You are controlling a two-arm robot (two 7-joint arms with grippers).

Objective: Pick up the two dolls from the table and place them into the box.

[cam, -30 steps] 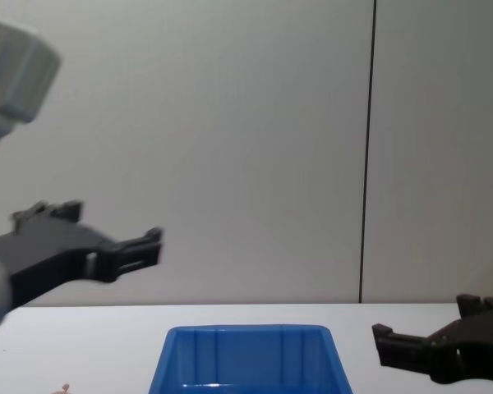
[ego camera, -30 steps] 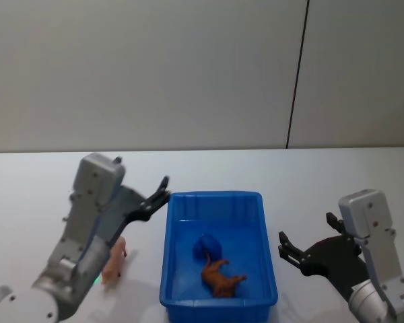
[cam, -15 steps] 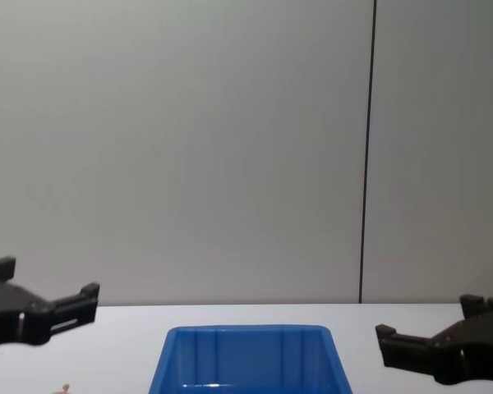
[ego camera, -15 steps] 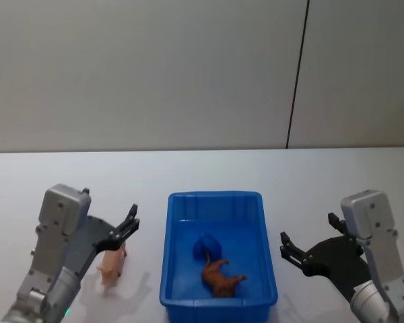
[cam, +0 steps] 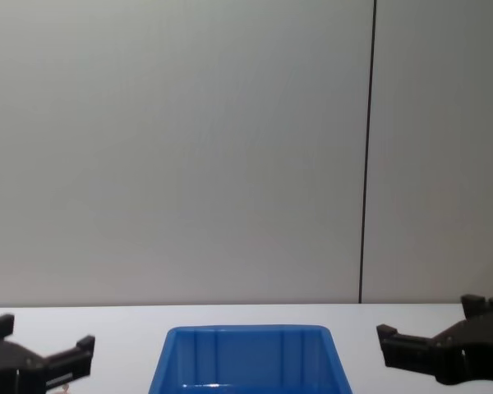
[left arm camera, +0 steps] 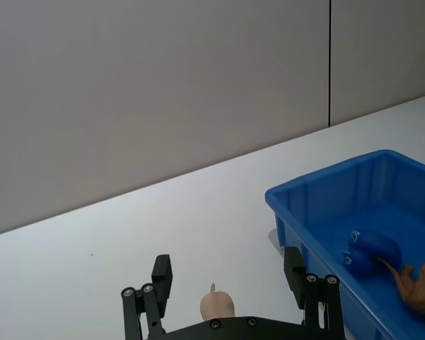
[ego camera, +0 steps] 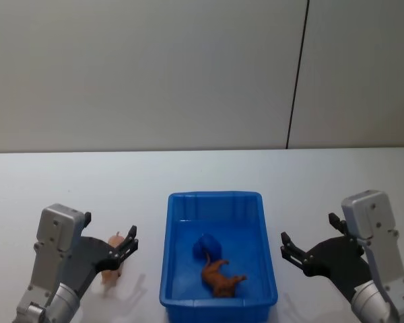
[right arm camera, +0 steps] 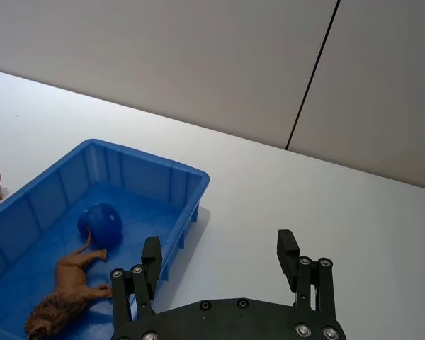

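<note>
The left gripper (ego camera: pixel 126 243) is spread open above a pink doll (ego camera: pixel 112 264) lying on the table (ego camera: pixel 209 171), just beside the box (ego camera: pixel 219 296). The right gripper (ego camera: pixel 287 250) is held open, idle. If closed off-centre, the doll may be knocked aside or pinched against the box wall.

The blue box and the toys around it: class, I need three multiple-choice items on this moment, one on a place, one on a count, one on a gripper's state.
1. Where is the pink pig?
A. in the box
B. on the table left of the box
C. right of the box

2. How many toys lie in the blue box?
A. none
B. two
C. four

3. The left gripper is
A. open
B. shut on the pig
C. inside the box

Key: 1 B, the pig stands on the white table beside the box's left wall. 2 B, a brown lion and a blue toy. 3 A, its fingers stand spread above the pig.
</note>
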